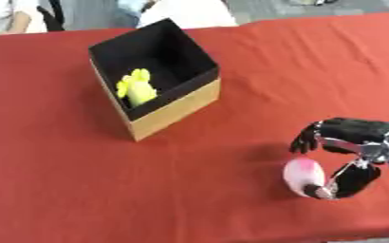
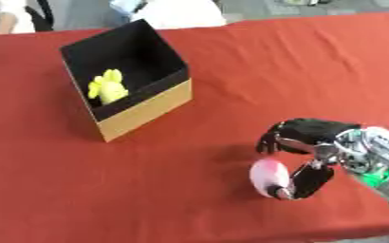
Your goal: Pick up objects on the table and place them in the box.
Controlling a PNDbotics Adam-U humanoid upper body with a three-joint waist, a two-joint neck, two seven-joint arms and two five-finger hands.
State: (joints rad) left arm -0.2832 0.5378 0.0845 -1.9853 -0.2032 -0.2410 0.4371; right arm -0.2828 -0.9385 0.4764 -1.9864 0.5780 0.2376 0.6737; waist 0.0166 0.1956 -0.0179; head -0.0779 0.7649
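Yellow toy [image 1: 137, 86] already in box [image 1: 178, 109]. Right hand [image 1: 347, 137] curls round pink object [image 1: 302, 174] on red table [image 1: 65, 180], not yet lifted; the drop in the box remains.

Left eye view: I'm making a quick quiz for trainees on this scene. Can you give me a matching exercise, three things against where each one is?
Things:
1. yellow toy
2. pink object
3. box

Places:
A. on the red cloth, far left of the hand
B. at the right hand, between its curled fingers and thumb
C. inside the black-lined box

Pairs: 1-C, 2-B, 3-A
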